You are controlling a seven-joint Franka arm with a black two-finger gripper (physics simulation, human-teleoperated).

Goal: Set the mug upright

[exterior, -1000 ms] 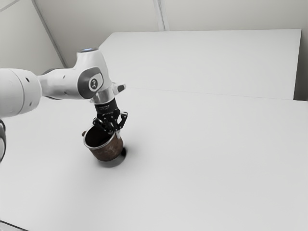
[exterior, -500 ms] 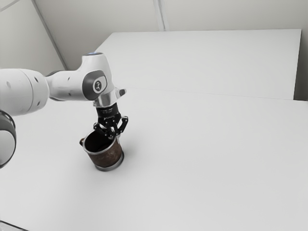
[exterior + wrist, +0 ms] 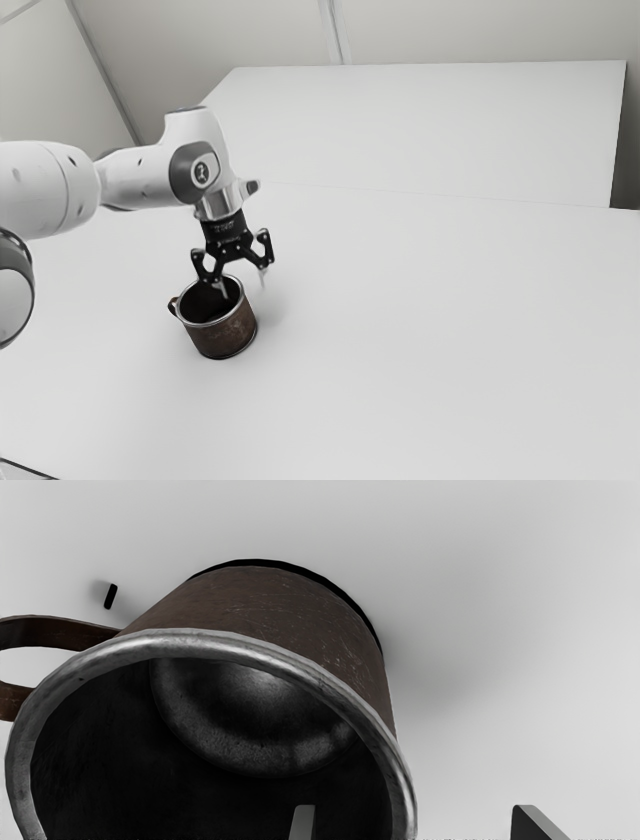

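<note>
A bare white table [image 3: 430, 340] runs out under plain pale walls. On it the mug [image 3: 226, 332] stands upright, mouth up, long axis rising from the table, handle [image 3: 173, 308] at about nine o'clock in the exterior view. From the fingers [image 3: 302, 825] the mug lies down toward seven o'clock in that view. They are apart, not gripping: one over the mouth, the other outside, with the rim [image 3: 400, 780] between. I judge the task as good as met; backing off should go straight up, since a sideways pull could catch the rim and tip the mug.

A second ago the mug was tipped, its base raised off the table and the fingers at its rim; half a second ago it was nearly level. Now it sits flat, and the fingers have spread.
</note>
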